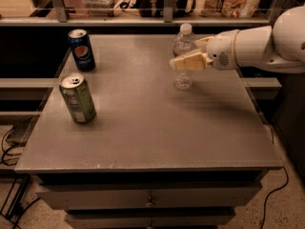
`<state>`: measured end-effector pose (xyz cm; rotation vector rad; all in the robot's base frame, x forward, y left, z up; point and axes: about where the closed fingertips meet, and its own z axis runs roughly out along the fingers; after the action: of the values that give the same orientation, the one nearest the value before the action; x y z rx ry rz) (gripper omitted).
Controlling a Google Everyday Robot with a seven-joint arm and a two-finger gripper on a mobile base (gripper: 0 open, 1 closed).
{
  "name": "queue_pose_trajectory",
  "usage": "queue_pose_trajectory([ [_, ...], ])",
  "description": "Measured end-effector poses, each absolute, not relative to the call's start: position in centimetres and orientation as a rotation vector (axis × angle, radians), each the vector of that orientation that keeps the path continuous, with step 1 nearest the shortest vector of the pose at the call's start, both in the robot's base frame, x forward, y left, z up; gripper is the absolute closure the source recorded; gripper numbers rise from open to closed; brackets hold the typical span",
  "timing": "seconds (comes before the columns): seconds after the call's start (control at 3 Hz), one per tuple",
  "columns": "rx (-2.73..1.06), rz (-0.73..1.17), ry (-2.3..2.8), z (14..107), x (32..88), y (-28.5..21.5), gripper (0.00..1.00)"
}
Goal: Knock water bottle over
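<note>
The water bottle (183,79) is a slim clear bottle with a white cap. It stands upright at the back right of the grey table (143,123). My gripper (187,61) reaches in from the right on a white arm (252,44). It lies across the bottle's middle, covering the label area. I cannot tell whether it touches the bottle.
A blue Pepsi can (81,49) stands at the back left. A green soda can (77,98) stands at the left, nearer the front. A shelf rail with bags and boxes runs behind the table. Cables lie on the floor on both sides.
</note>
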<state>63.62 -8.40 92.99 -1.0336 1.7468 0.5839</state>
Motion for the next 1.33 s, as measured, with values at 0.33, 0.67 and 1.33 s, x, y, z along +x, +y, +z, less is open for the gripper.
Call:
queue_pose_trajectory([
  [0.33,-1.072,0.559,1.728,93.6,63.8,-7.3,0.65],
  [0.67,-1.166,0.485,1.750,94.3,63.2,-6.3,0.88],
  [1.33,-1.488,0.154,1.888,93.8,61.8,-6.6,1.00],
])
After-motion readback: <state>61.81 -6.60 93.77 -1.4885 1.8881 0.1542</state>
